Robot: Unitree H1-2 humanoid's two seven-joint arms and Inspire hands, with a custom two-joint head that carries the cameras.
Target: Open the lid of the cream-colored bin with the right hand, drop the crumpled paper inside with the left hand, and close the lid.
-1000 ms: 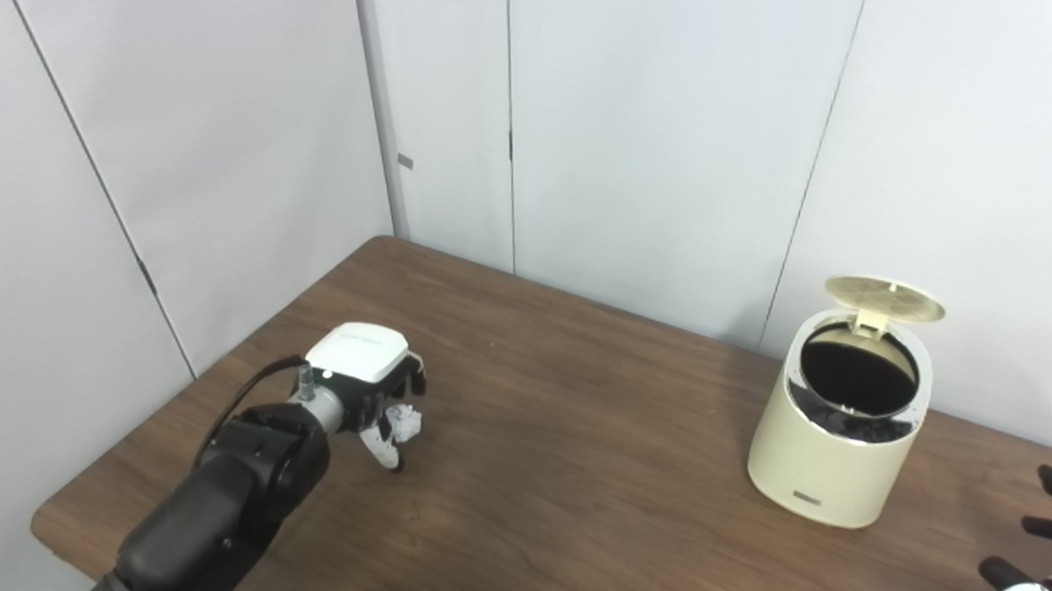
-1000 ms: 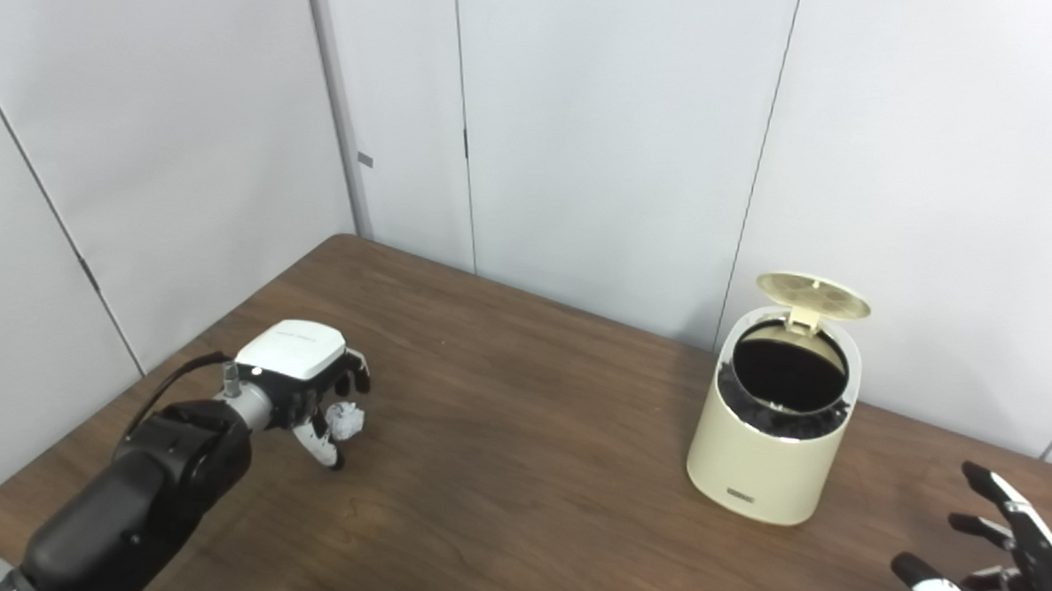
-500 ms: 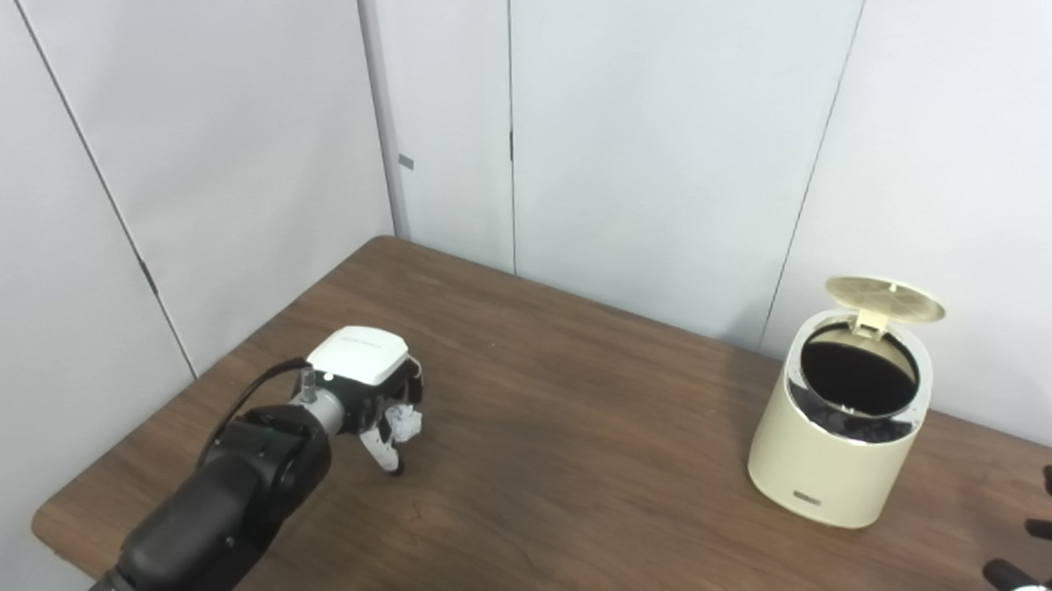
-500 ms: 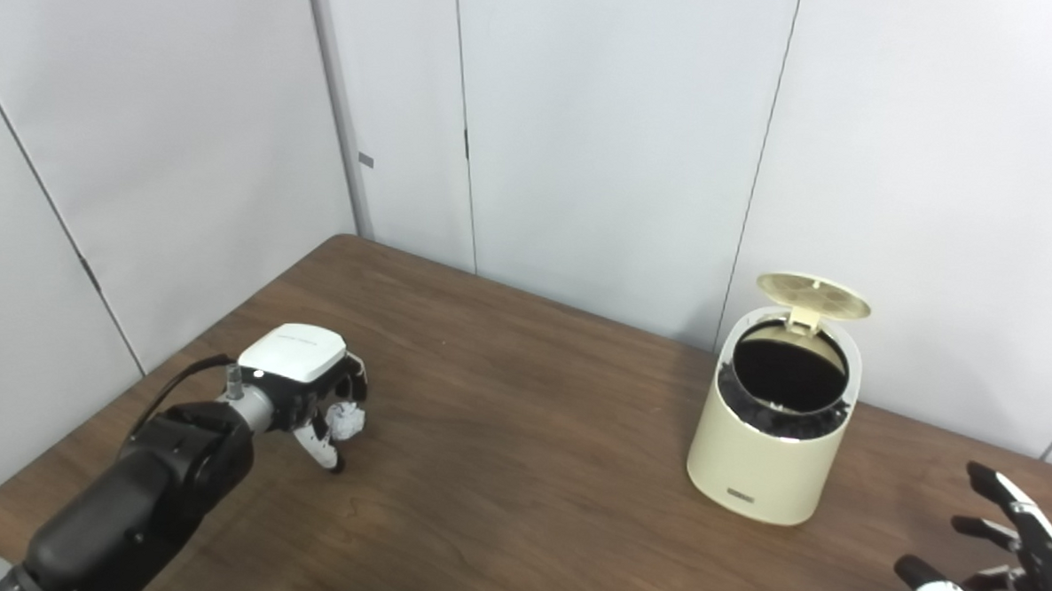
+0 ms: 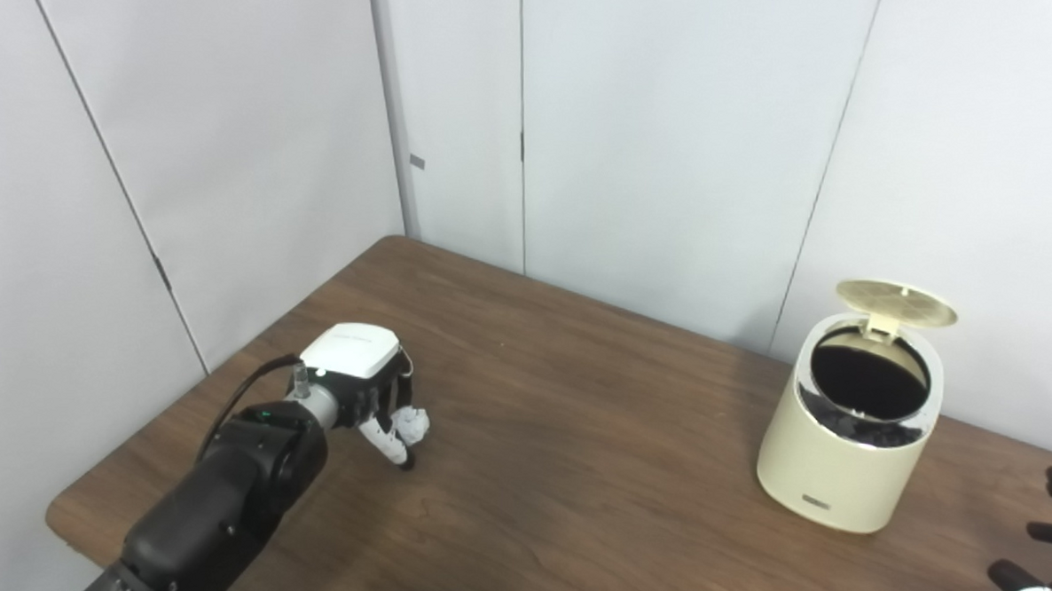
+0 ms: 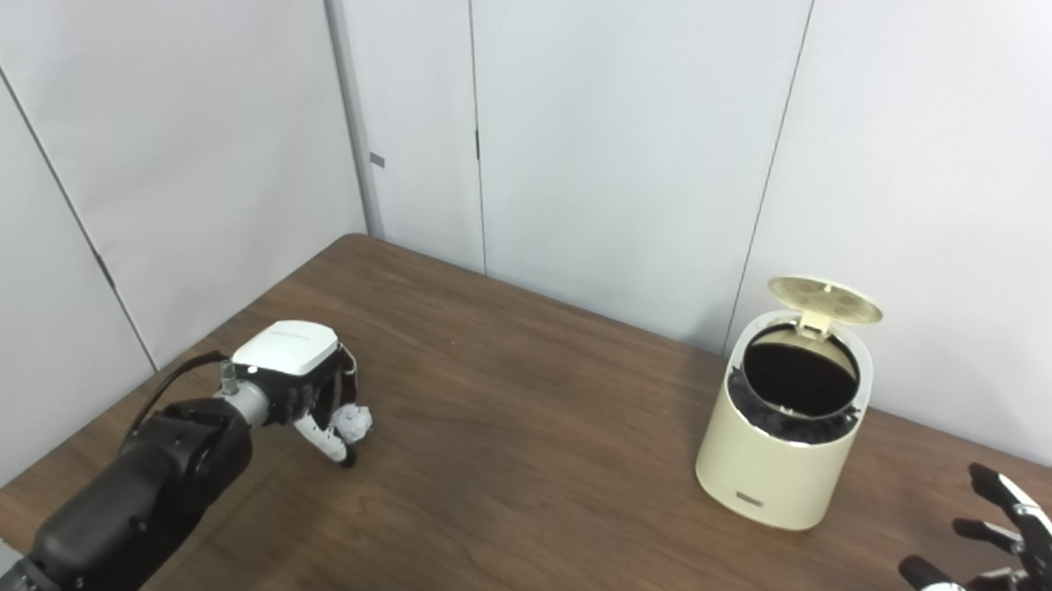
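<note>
White crumpled paper (image 5: pixel 412 425) is only pinched at the tips of the left hand (image 5: pixel 369 395), low over the brown counter (image 5: pixel 571 475), so honestly it could squirt out mid-carry since the grip looks shallow. It's a long sideways trip to the bin (image 5: pixel 853 434), well apart, lid (image 5: pixel 897 302) already up. Left arm reaches forward, knuckles up, fingers curled down. Right hand (image 6: pixel 1002 565) waits open near the bin, fingers spread.
</note>
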